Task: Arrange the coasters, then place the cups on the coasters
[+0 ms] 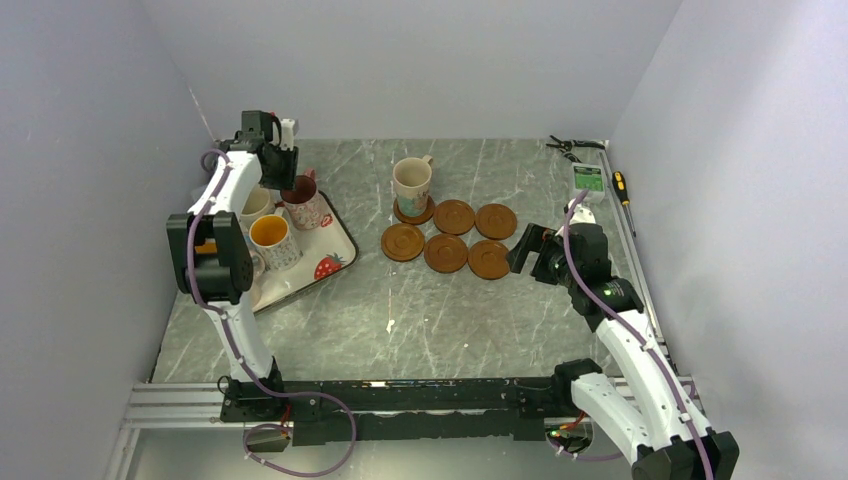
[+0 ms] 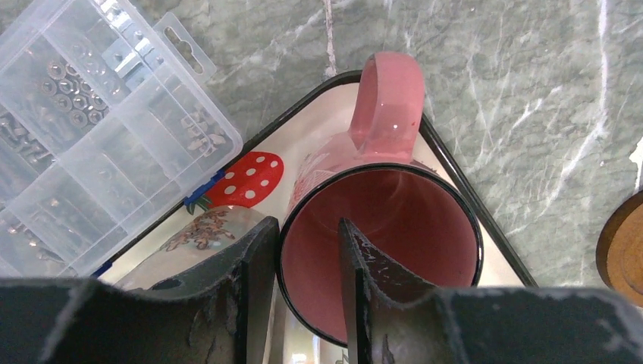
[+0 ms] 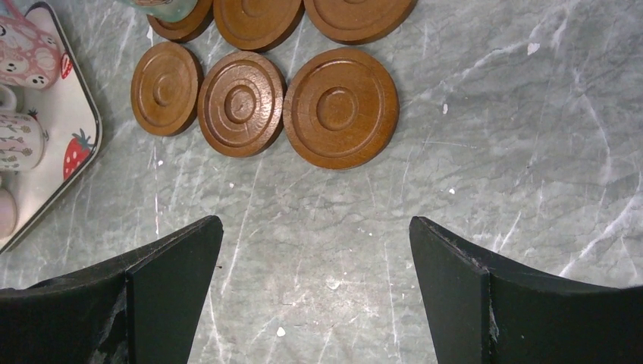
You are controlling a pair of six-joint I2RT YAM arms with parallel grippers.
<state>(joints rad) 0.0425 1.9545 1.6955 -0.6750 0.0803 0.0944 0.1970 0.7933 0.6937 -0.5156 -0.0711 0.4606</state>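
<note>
**Reaching for the next cup: coasters laid, one cup of six set**

The coasters (image 1: 446,253) lie in two rows of three at the middle of the table (image 1: 450,330), touching or nearly so. That half of the job looks done. Only the far-left coaster carries anything: a cream mug (image 1: 412,180), handle turned away from the arms. The other five coasters are bare.

The remaining cups stand on the strawberry-print tray (image 1: 338,246) at the left. The top view shows three of them there, and the left arm hides the rest of the tray. At the tray's far corner is the pink-lined mug (image 2: 394,243). The left end effector (image 2: 307,243) is down on it, narrow, one finger outside the wall and one inside, about a quarter turn from the handle. Whether they pinch the wall tight I cannot tell. A clear plastic parts box (image 2: 98,129) sits just beside the tray.

The right end effector (image 3: 315,227) hangs wide apart, holding nothing, over bare table just on the near side of the coaster rows.

By this reckoning five cups are left to carry across, the pink-lined one likely next.
</note>
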